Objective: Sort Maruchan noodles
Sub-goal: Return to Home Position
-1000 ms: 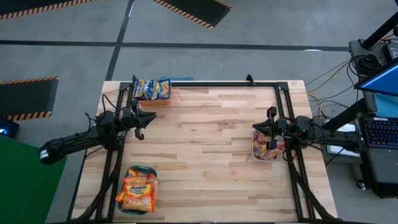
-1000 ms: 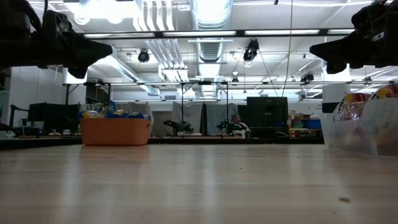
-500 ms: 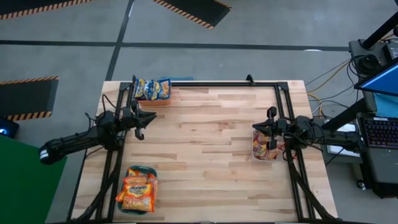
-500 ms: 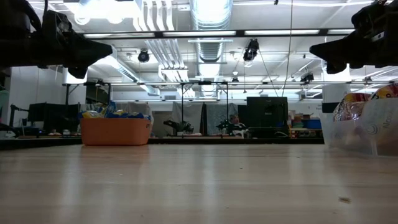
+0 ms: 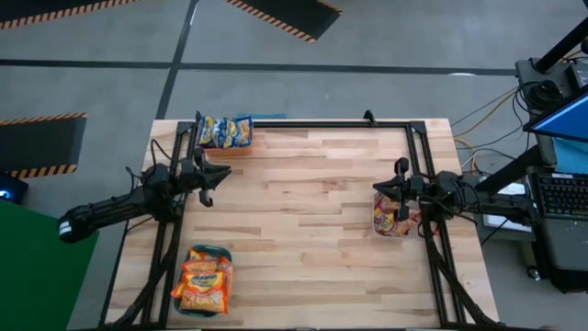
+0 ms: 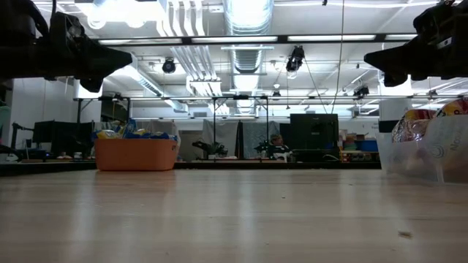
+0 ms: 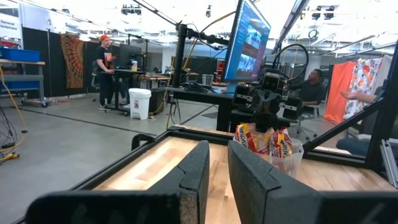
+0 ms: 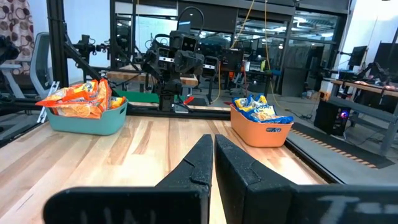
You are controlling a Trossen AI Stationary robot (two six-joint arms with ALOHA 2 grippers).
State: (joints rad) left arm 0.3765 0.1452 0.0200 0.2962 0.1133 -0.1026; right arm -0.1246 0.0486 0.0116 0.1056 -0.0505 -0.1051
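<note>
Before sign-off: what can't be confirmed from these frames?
Packet counts: in the high view the noodle packets overlap in every bin, hiding lower ones.
Clear bin: right gripper covers part of it in the high view; the low view's right edge cuts it off.
Teal bin: outside the low view.
Left gripper, over the table's left side, hides nothing.

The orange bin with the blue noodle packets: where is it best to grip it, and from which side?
Likely the rim of the orange bin, on the wall facing the middle of the table, coming straight down: one finger inside, one outside. It stands upright, open side up, but the blue packets fill it to the edges and stick up over the rim.
</note>
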